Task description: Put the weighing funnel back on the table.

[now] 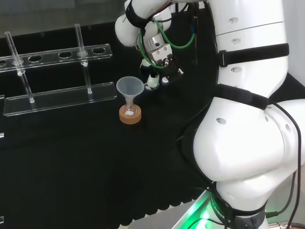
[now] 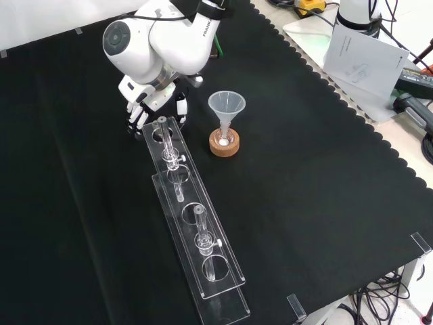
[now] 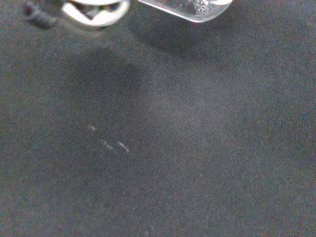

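In the wrist view the weighing funnel [image 3: 193,7] is a small clear piece with white specks inside, close above the black cloth [image 3: 163,148], and its shadow falls right beneath it. A blurred white part of the hand [image 3: 94,7] sits beside it. In the front view the hand [image 2: 153,99] hangs low over the cloth with its fingers [image 2: 138,114] curled downward, just beyond the far end of the rack. In the head view the hand [image 1: 153,58] is behind and to the right of the big funnel [image 1: 129,88]. How the fingers grip the piece is hidden.
The big funnel [image 2: 226,105] stands in a small flask on a cork ring [image 2: 224,145], to the hand's right in the front view. A clear test-tube rack [image 2: 196,230] with upright tubes [image 2: 164,139] runs toward the camera. Papers and cables [image 2: 365,57] lie beyond the cloth's right edge.
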Motion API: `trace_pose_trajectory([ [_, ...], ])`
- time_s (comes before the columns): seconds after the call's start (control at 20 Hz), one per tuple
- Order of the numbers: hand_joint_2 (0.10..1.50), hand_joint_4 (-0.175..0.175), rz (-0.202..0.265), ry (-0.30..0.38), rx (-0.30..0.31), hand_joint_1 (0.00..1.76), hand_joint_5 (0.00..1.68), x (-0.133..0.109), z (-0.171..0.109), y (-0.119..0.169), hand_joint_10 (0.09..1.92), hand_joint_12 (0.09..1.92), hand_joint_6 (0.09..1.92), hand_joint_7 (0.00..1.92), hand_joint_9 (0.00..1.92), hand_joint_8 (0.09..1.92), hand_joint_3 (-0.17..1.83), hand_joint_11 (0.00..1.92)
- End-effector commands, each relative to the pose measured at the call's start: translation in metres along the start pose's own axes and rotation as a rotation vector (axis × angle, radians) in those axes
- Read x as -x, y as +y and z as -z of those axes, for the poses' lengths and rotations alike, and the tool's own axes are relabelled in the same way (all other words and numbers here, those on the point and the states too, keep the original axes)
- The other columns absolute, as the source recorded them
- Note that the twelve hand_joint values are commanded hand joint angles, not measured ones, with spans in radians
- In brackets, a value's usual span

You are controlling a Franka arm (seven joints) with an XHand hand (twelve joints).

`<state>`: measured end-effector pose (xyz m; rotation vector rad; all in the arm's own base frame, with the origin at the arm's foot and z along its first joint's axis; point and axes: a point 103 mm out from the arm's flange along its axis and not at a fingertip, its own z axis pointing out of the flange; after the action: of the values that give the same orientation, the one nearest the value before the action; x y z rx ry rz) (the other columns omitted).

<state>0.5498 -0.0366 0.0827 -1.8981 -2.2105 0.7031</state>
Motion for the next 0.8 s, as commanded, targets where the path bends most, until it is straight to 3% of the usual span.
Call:
trace_pose_trajectory([
  [0.05,0.61,-0.016,0.021,0.01,0.039,0.82,0.32,0.003,0.009,-0.015,0.61,1.31,0.21,0.09,0.44,0.66,0.52,0.37],
  [0.4,0.6,-0.016,-0.005,0.028,0.11,0.77,0.31,0.011,0.044,-0.047,0.65,1.33,0.13,0.09,0.39,0.65,0.48,0.31],
  [0.8,0.61,-0.023,-0.033,0.039,0.147,0.75,0.32,0.015,0.081,-0.086,0.64,1.33,0.09,0.12,0.43,0.65,0.46,0.3],
])
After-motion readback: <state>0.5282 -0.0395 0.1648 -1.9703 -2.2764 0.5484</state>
